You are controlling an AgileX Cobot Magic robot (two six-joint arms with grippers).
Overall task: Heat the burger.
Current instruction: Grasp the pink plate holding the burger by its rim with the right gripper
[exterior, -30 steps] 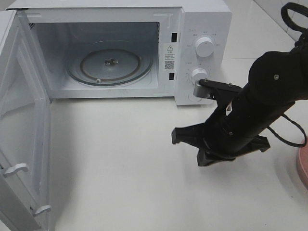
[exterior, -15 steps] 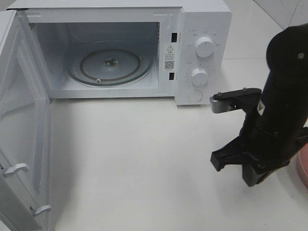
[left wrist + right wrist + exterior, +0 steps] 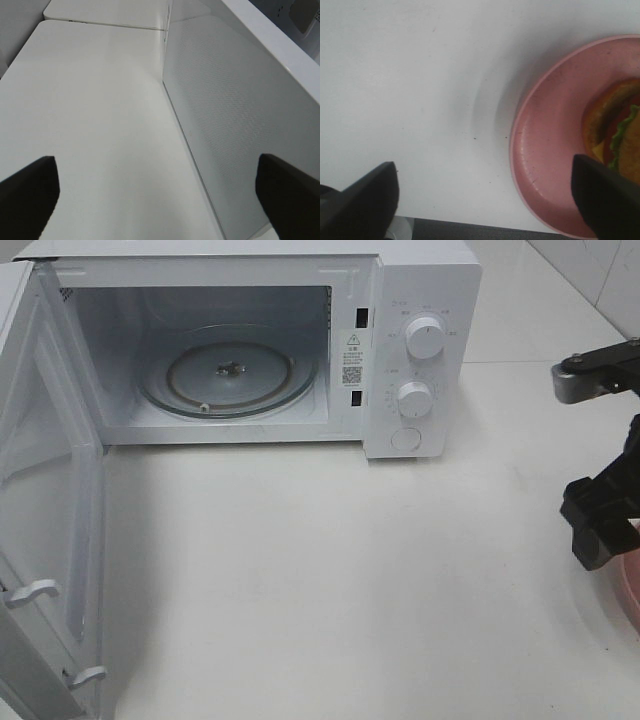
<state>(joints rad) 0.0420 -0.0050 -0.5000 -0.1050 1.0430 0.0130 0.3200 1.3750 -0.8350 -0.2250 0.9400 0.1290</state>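
The burger (image 3: 618, 131) lies on a round pink plate (image 3: 545, 145); only its left part shows in the right wrist view: brown bun, green lettuce, red tomato. My right gripper (image 3: 485, 200) hangs over the table beside the plate, jaws wide open and holding nothing, one finger (image 3: 605, 197) above the plate's rim. In the exterior high view that gripper (image 3: 598, 525) is at the far right edge, and a sliver of the plate (image 3: 630, 585) shows below it; the burger is out of that view. My left gripper (image 3: 160, 195) is open and holds nothing.
The white microwave (image 3: 420, 300) stands at the back, with its door (image 3: 40, 530) swung fully open to the left and a glass turntable (image 3: 228, 372) inside. Two knobs (image 3: 424, 338) sit on its right panel. The left wrist view shows the door's dotted panel (image 3: 235, 110) close by.
My right arm has swung from in front of the microwave's knobs to the far right, beside the pink plate. Its jaws have stayed open.
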